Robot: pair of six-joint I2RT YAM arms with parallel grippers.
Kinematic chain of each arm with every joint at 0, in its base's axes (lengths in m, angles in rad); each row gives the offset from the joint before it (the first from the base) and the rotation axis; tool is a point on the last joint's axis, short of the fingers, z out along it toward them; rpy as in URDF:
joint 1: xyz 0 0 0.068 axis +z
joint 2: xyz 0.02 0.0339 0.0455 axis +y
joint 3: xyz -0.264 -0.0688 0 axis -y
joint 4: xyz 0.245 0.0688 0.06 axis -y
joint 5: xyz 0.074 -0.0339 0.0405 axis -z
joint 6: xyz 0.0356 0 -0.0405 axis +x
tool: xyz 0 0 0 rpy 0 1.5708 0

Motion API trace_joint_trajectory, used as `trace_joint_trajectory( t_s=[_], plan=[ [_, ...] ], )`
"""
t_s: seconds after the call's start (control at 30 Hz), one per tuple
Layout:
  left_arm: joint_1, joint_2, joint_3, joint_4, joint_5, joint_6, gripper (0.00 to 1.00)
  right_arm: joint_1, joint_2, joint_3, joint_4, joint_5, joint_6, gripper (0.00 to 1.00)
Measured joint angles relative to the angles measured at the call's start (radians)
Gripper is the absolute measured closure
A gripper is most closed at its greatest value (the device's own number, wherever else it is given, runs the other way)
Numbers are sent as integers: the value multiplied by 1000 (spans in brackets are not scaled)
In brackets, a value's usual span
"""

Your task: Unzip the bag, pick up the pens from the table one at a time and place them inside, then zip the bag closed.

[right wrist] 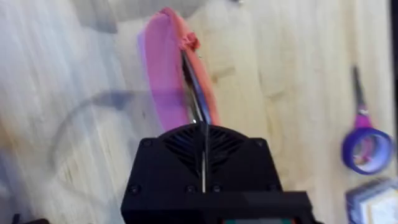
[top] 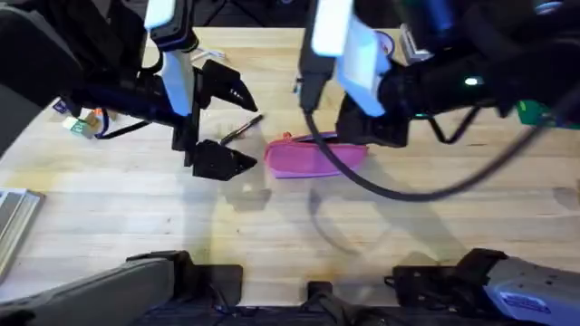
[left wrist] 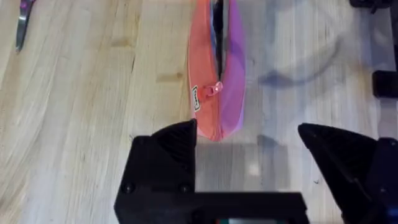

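The pink bag (top: 313, 156) lies lengthwise at the middle of the table (top: 118, 199). In the left wrist view the bag (left wrist: 208, 74) shows its zip gaping dark beyond the pull (left wrist: 217, 89) at its near end. My left gripper (top: 249, 129) is open, just left of the bag and apart from it; in its own view the gripper (left wrist: 249, 134) holds nothing. One dark pen (top: 241, 129) lies on the wood, seen between those fingers from overhead. My right gripper (right wrist: 204, 134) is shut over the bag's (right wrist: 165, 68) right end, the zip line running below its fingers.
Purple-handled scissors (right wrist: 364, 143) and a clear box (right wrist: 373, 199) lie beyond the bag. The scissors' blades (left wrist: 22, 25) show at the left wrist view's corner. Small coloured items (top: 82, 122) sit at the table's left, a grey tray (top: 14, 217) at its left edge.
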Motion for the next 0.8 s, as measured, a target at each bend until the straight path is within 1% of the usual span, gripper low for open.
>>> trace_joint_trajectory(
  t_s=[0.3, 0.43, 0.47, 0.6, 0.8],
  plan=[
    [0, 0, 0, 0, 0, 0, 8, 0, 133, 0, 4, -93, 10, 969],
    [0, 0, 0, 0, 0, 0, 7, 0, 180, 0, 6, -104, 10, 969],
    [0, 0, 0, 0, 0, 0, 7, 0, 219, 0, 8, -107, 9, 969],
    [0, 0, 0, 0, 0, 0, 7, -4, 269, 0, 21, -108, 10, 969],
    [0, 0, 0, 0, 0, 0, 7, -9, 305, 0, 64, -110, 9, 969]
  ],
)
